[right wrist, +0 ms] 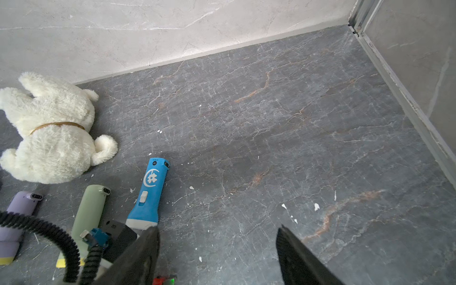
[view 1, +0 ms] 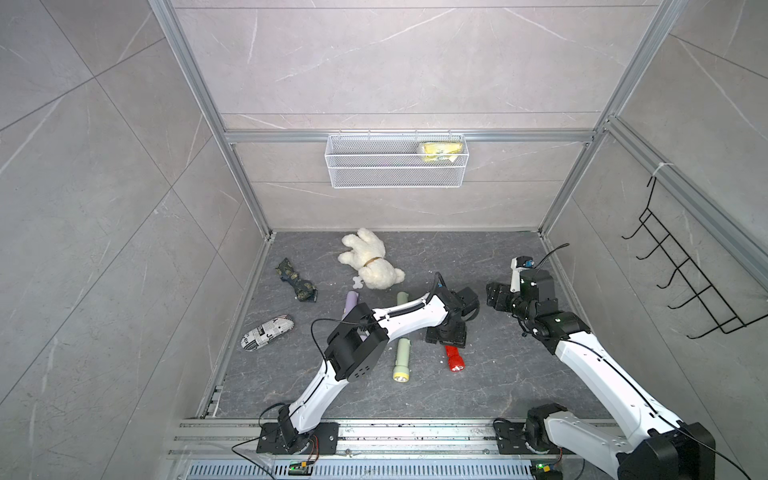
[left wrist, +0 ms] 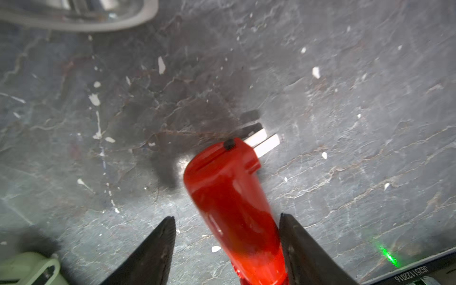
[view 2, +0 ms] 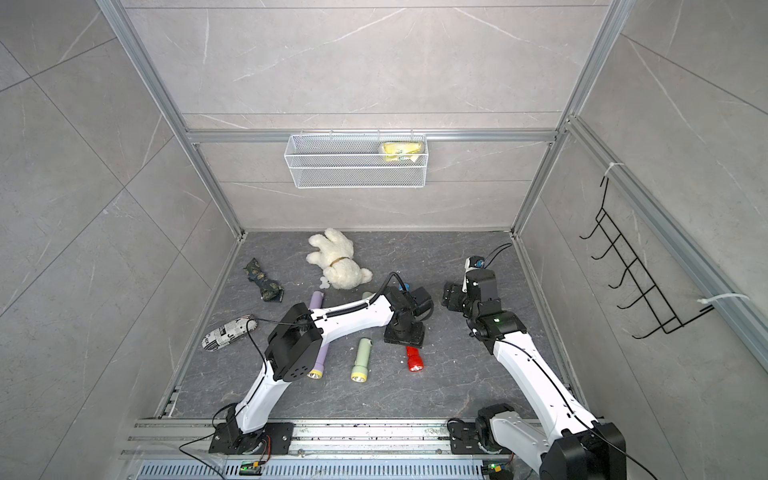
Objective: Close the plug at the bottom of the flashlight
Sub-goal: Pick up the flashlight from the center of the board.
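A red flashlight lies on the dark stone floor, lens end toward the front. In the left wrist view its body runs between the fingers of my left gripper. It touches one finger, and a gap shows on the other side, so the jaws are open around it. The plug, two white prongs, sticks out from the flashlight's bottom end. In both top views the left wrist covers that end. My right gripper hovers open and empty to the right.
A green flashlight, a second green one, a purple one and a blue one lie close by. A white plush dog, a dark cloth and a printed pouch lie further left. A wire basket hangs on the back wall.
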Controlling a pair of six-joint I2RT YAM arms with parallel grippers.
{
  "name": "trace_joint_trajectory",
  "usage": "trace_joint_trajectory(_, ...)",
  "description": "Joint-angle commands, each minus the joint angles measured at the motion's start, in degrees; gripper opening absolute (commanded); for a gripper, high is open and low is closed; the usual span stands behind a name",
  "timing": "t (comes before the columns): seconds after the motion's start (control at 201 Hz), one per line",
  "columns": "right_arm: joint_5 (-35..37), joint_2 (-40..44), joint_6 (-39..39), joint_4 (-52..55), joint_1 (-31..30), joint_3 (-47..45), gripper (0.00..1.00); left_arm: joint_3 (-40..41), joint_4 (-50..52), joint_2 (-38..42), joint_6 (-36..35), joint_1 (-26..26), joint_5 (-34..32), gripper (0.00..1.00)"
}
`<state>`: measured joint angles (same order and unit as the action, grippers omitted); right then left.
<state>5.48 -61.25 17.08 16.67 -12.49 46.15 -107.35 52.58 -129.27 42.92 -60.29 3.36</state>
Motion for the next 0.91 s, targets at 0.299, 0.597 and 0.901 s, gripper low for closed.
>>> trace_joint_trajectory(0.299,-3.8,-0.7,1.5,-2.1,0.4,-1.1,0.77,0.5,6.1,-0.7,-4.4,-0.4,0.9,0.60)
trace_joint_trajectory(0.597,-3.9,-0.4,1.5,-2.1,0.5,-1.2,0.77,1.6,5.5,-1.7,-5.0,-0.4,3.0,0.60)
trace_joint_trajectory(0.901,-4.0,-0.7,1.4,-2.2,0.6,-1.3,0.77,2.1,2.2,-1.5,-5.2,-0.4,2.9,0.27)
